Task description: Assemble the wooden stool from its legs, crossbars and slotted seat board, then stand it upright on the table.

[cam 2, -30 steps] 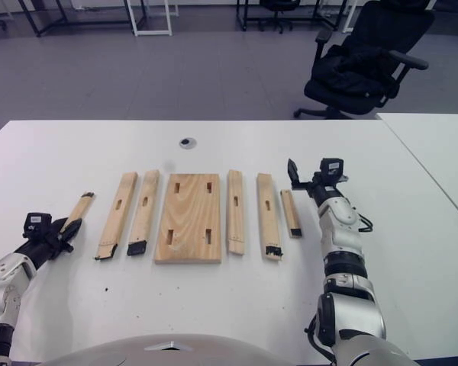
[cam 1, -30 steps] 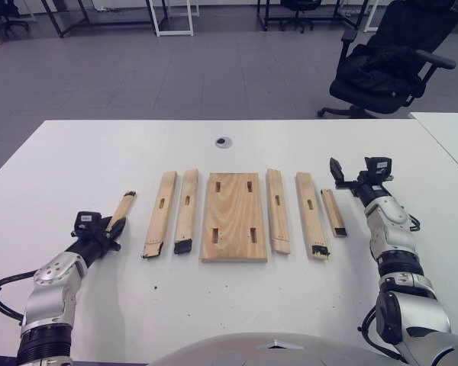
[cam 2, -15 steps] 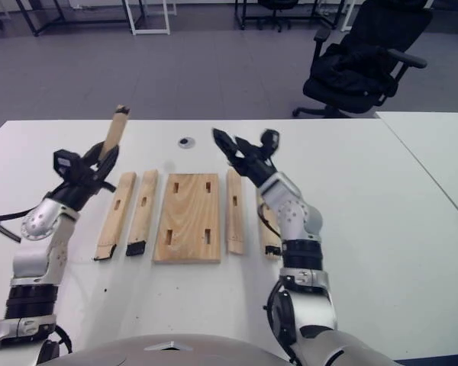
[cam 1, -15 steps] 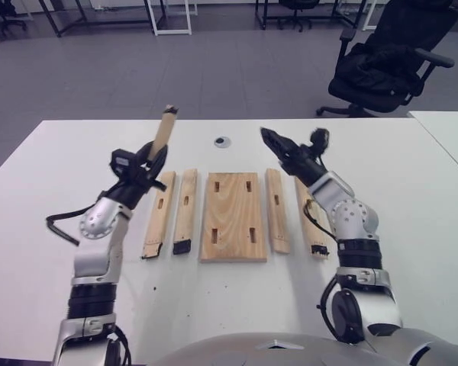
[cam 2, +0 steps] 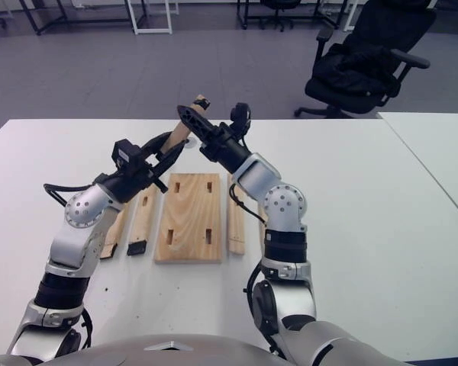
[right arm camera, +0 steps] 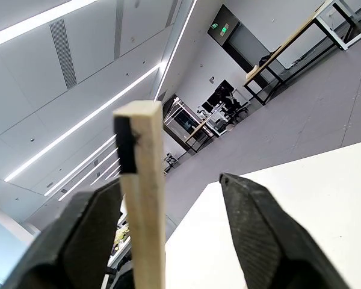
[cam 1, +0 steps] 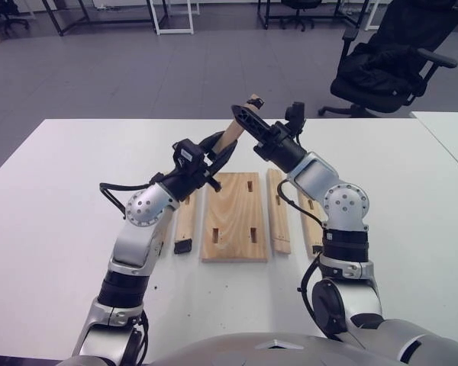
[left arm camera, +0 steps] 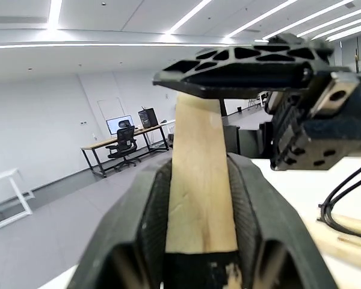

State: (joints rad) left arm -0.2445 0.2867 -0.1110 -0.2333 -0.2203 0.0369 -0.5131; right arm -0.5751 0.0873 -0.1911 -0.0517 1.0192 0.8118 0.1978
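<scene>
My left gripper is shut on the lower end of a short wooden crossbar, held tilted in the air above the far edge of the slotted seat board. My right gripper is open around the crossbar's upper end. In the right wrist view the crossbar stands between the two fingers, close to one of them. In the left wrist view the crossbar is clamped between the pads. Legs lie flat on both sides of the board.
The white table has free room to the left and right of the parts. Another leg lies partly under my right arm. A black office chair stands behind the table, and a second table begins at the far right.
My left gripper has carried the crossbar rightward to above the board's far edge. My right gripper has swung left and now straddles the crossbar's upper end.
</scene>
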